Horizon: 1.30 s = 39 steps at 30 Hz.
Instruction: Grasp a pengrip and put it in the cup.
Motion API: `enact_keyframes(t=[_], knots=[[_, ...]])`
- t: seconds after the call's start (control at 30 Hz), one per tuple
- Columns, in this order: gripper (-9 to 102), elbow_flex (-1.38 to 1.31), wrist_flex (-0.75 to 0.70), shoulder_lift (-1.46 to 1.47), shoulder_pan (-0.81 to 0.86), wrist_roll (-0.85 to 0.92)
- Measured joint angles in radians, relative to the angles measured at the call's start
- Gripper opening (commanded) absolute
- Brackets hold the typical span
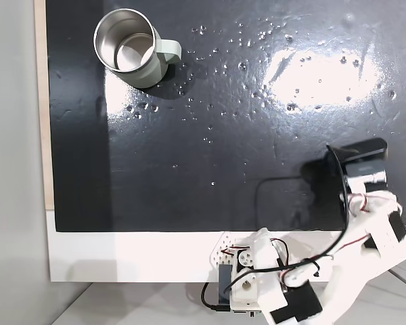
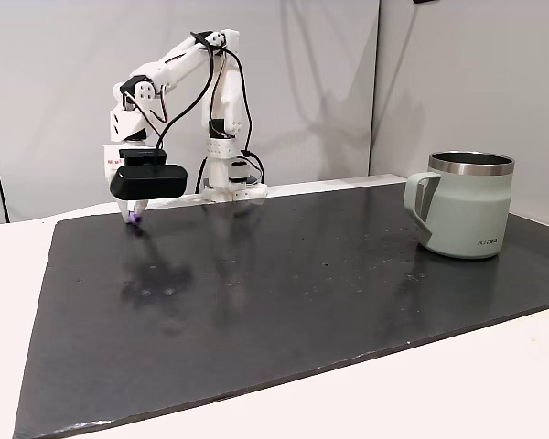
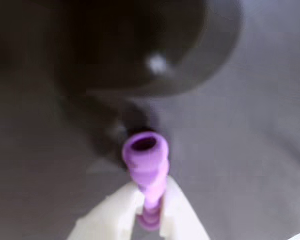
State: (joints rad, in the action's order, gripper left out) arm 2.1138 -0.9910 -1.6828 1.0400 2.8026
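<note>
My gripper (image 3: pixel 151 202) is shut on the pengrip (image 3: pixel 145 160), a small lilac ribbed tube pinched between the two white fingers (image 3: pixel 115 217), its open end pointing up toward the wrist camera. In a fixed view the pengrip (image 2: pixel 134 218) pokes out under the gripper (image 2: pixel 135 212), low over the far left part of the black mat (image 2: pixel 256 302); whether it touches the mat I cannot tell. From above, the gripper (image 1: pixel 345 169) hangs over the mat's right side, its black camera mount covering the fingertips. The sage-green cup (image 1: pixel 147 73) stands upright far off at the top left, seen at the right in the side view as the cup (image 2: pixel 467 215).
The black mat (image 1: pixel 210 135) is speckled with small shiny spots and lies on a white table (image 1: pixel 122 257). The arm's base (image 1: pixel 254 277) with its cables sits at the table's lower edge. Grey wall panels (image 2: pixel 348 82) stand behind.
</note>
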Motion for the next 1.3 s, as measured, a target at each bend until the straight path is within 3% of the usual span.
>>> enact_keyframes(t=[0.3, 0.6, 1.03, 1.3], knots=[[0, -0.067, -0.143, -0.192, -0.21, -0.442], [0, -0.138, -0.149, -0.341, -0.465, -0.977], [0, -0.367, -0.149, -0.37, -0.816, -1.741], [0, -0.609, -0.199, -0.201, -1.026, -2.157]])
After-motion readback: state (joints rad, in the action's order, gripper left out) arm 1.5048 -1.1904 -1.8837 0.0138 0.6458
